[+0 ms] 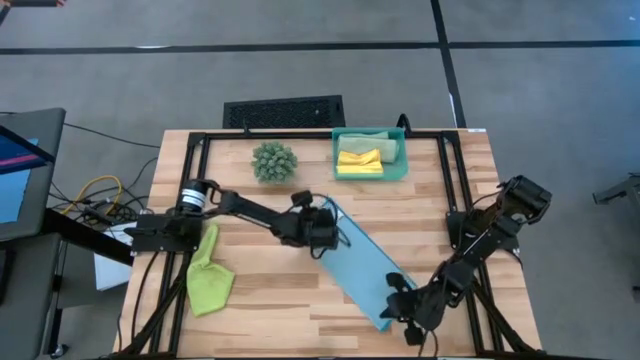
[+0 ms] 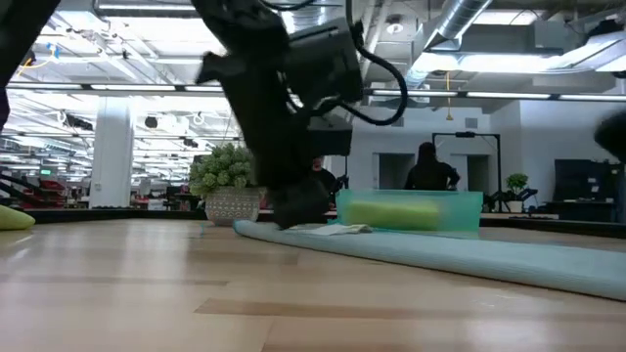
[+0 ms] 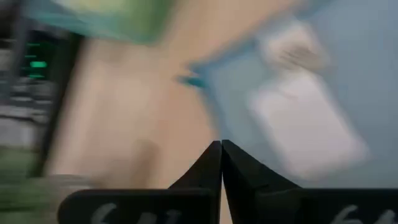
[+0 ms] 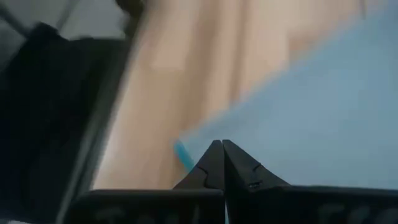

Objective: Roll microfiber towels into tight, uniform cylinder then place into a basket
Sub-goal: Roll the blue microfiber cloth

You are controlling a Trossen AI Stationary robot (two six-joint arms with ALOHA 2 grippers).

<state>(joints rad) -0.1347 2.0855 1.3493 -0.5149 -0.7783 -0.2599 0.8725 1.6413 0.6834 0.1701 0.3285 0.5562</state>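
Both grippers are closed and empty over opposite ends of the light blue microfiber towel

The long flat light blue microfiber towel (image 1: 362, 268) lies on the wooden slatted table (image 1: 270, 310) with its long axis diagonal, from the middle toward the near right corner. The left gripper (image 1: 335, 238) is closed at the far end of it, the right gripper (image 1: 392, 312) is closed at the near end; neither pinches its edge. The rolling probably must go along this axis. The translucent teal plastic basket (image 1: 398, 172) stands beyond the towel's far end, nearer to the left gripper, with a yellow towel (image 1: 359, 160) inside. A lime green towel (image 1: 209, 277) lies crumpled at the left. A white label (image 3: 301, 121) is on the blue towel, its writing not readable.
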